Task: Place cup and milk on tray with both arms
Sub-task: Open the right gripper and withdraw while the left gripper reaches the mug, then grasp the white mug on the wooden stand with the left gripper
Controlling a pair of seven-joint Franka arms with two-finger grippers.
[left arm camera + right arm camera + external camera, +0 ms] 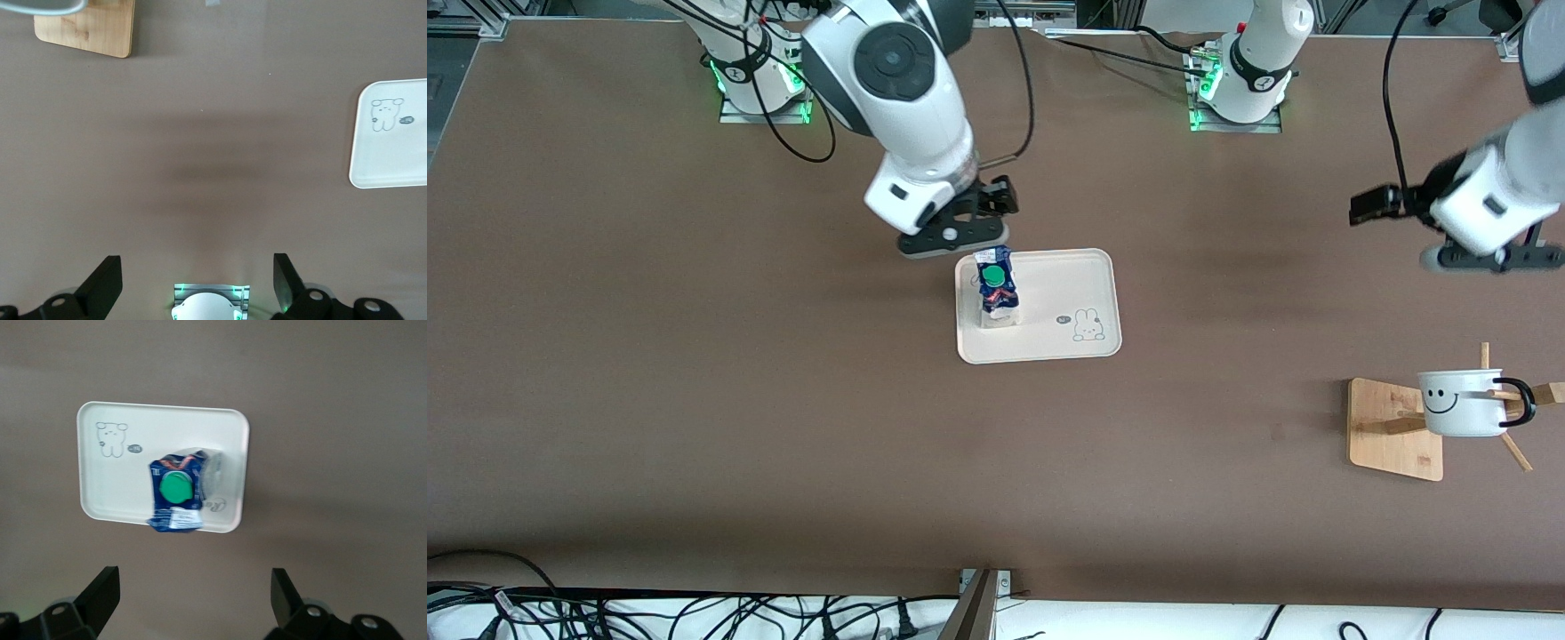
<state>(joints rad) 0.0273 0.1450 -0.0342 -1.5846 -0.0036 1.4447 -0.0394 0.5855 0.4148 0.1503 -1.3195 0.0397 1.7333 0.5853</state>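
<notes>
On the tray (1049, 302), toward the right arm's end of it, the milk (996, 289) stood upright, so half the job looked done. Above the tray's edge, high over the carton, the right gripper (951, 233) hung with its fingers apart and nothing between them. Well away, toward the left arm's end of the table, the cup (1463, 402) hung by its handle on a wooden rack (1396, 436). Over bare table, the left gripper (1489, 258) hovered with fingers spread and empty. Moving the cup to the tray remained.
</notes>
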